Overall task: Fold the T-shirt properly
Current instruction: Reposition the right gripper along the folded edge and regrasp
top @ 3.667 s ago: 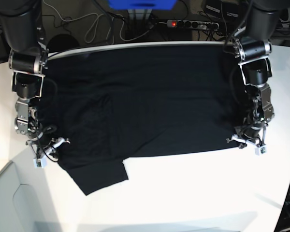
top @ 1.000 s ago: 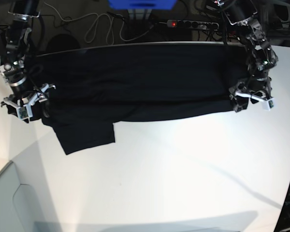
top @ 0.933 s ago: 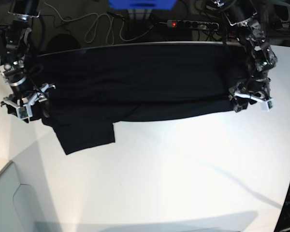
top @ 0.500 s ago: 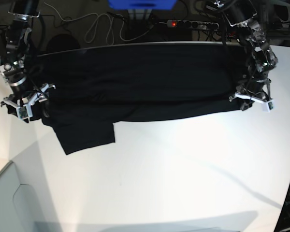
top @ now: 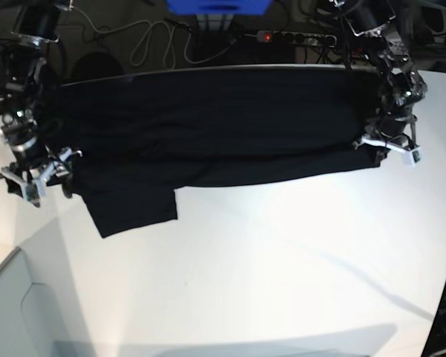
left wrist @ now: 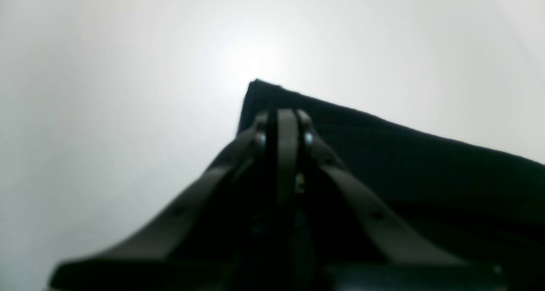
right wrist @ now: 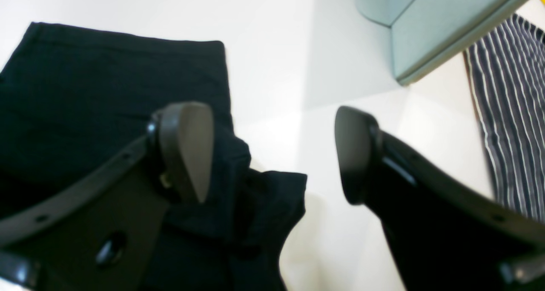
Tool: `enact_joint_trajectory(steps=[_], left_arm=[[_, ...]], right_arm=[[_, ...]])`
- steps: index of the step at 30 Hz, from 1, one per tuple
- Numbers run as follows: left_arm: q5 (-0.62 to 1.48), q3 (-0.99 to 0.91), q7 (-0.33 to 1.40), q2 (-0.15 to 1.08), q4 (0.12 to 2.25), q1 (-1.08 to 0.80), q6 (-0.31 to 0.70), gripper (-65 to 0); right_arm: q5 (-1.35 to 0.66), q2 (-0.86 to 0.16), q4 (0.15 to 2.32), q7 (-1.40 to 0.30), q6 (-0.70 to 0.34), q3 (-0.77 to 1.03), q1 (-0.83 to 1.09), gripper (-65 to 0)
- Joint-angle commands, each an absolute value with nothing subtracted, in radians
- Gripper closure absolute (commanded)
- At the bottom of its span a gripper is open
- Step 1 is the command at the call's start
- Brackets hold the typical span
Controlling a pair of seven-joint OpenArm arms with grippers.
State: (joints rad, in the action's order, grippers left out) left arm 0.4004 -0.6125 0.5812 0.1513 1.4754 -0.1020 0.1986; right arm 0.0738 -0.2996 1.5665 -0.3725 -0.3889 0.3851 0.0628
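1. Base view: T-shirt lies across the far half of the white table, folded into a long black band; plain black side up.
2. 1 sleeve flap sticks out toward the near side at the band's end nearest the right arm.
3. Left gripper sits at the opposite end of the band, at its near corner.
4. Left wrist view: left gripper has its jaws pressed together, pinching the black cloth; the folded corner pokes out just beyond the tips.
5. Right gripper hangs at the shirt's other end.
6. Right wrist view: right gripper stands wide, nothing between the jaws; 1 finger rests over bunched black cloth, the other over bare table.
7. Striped fabric shows at that view's edge, off the table.
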Motion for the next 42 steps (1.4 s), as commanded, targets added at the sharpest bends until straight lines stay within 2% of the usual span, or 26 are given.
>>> enact_joint_trajectory(steps=[1, 5, 8, 18, 26, 27, 29, 31, 33, 34, 36, 38, 42], left_arm=[[0.409, -0.616, 0.562, 0.170, 1.497, -0.093, 0.200, 0.0], [0.406, -0.616, 0.562, 0.171, 1.497, -0.094, 0.200, 0.0], [0.406, -0.616, 0.562, 0.171, 1.497, -0.096, 0.200, 0.0], [0.406, -0.616, 0.562, 0.171, 1.497, -0.107, 0.199, 0.0], [0.406, -0.618, 0.562, 0.173, 1.497, -0.107, 0.199, 0.0], [0.406, -0.618, 0.562, 0.173, 1.497, -0.107, 0.199, 0.0], [0.406, -0.618, 0.562, 0.173, 1.497, -0.107, 0.199, 0.0], [0.406, -0.618, 0.562, 0.173, 1.497, -0.107, 0.199, 0.0], [0.406, -0.618, 0.562, 0.173, 1.497, -0.107, 0.199, 0.0], [0.406, -0.618, 0.562, 0.173, 1.497, -0.107, 0.199, 0.0], [0.406, -0.618, 0.562, 0.173, 1.497, -0.107, 0.199, 0.0], [0.406, -0.618, 0.562, 0.173, 1.497, -0.107, 0.199, 0.0], [0.406, -0.618, 0.562, 0.173, 1.497, -0.107, 0.199, 0.0]], right_arm=[[0.059, -0.317, 1.563, -0.383, -0.386, 0.367, 0.002, -43.8], [0.059, -0.317, 1.437, -0.602, -0.452, 0.295, -0.156, -43.8], [0.059, -0.305, 1.349, -0.696, -0.483, 0.283, -0.254, -43.8], [0.059, -0.286, 1.040, -0.710, -0.486, 0.283, -0.401, -43.8], [0.056, -0.251, 0.975, -0.716, -0.486, 0.285, -0.418, -42.6], [0.056, -0.242, 0.975, -0.717, -0.486, 0.283, -0.418, -41.0], [0.056, -0.236, 0.975, -0.717, -0.490, 0.283, -0.417, -33.5], [0.056, -0.232, 0.975, -0.717, -0.510, 0.283, -0.410, -20.3], [0.056, -0.232, 0.975, -0.717, -0.515, 0.283, -0.400, -2.6], [0.056, -0.232, 0.977, -0.720, -0.515, 0.283, -0.398, 0.0], [0.056, -0.232, 0.978, -0.736, -0.516, 0.283, -0.397, -2.3], [0.056, -0.232, 0.983, -0.753, -0.516, 0.283, -0.397, 0.0], [0.056, -0.239, 1.098, -0.782, -0.516, 0.286, -0.374, -0.2]])
